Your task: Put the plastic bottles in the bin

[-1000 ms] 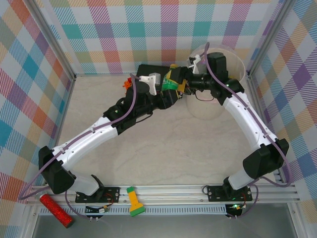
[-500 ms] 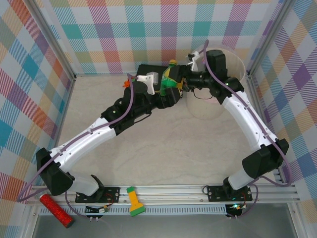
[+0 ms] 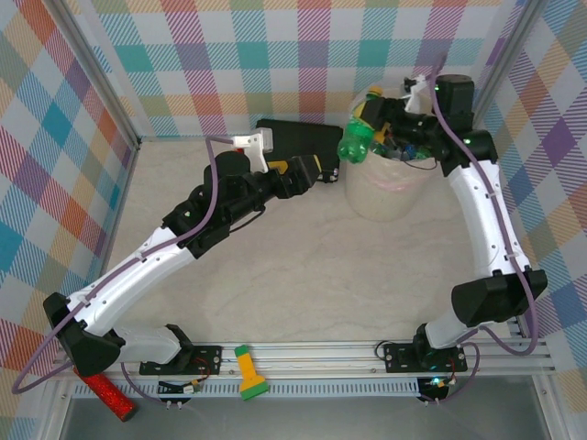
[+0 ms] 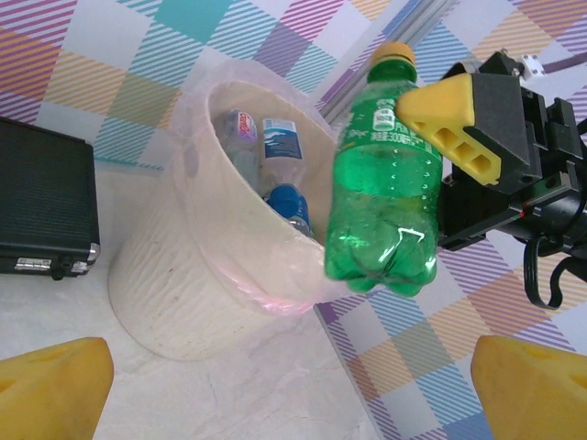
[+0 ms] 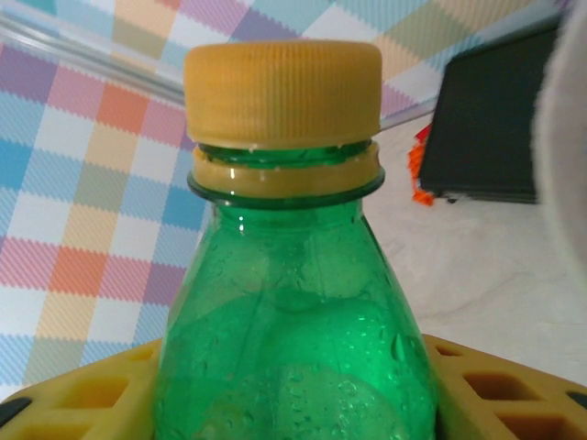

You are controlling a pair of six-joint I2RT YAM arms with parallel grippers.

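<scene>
Right gripper (image 3: 376, 117): jaws closed on the upper body of a green plastic bottle (image 3: 356, 142), just below its neck; in the right wrist view the yellow pads (image 5: 83, 396) press against both sides of the bottle, with the yellow cap (image 5: 282, 92) standing clear above them. The bottle is lifted off the table (image 3: 275, 275), cap uppermost and slightly tilted; in the top view it hangs over the left rim of the bin (image 3: 390, 197), and in the left wrist view its base overlaps that rim; contact between base and rim cannot be determined.

Left gripper (image 3: 316, 170): jaws spread wide, nothing between them; in the left wrist view its two yellow fingertips (image 4: 55, 390) sit at the lower corners with bare table between. This gripper is held high over the table, just left of the bin and beside the near edge of a flat black case (image 3: 293, 137); it points toward the bin and the held bottle.

Bin: upright at the far right of the table, near the back wall, lined with a translucent bag; it contains several clear bottles with blue labels (image 4: 280, 142) and one blue cap (image 4: 286, 197).

Other items: a yellow-green flashlight (image 3: 248, 371) on the front rail between the arm bases; a red glittery cylinder (image 3: 105, 391) at the front left corner.
</scene>
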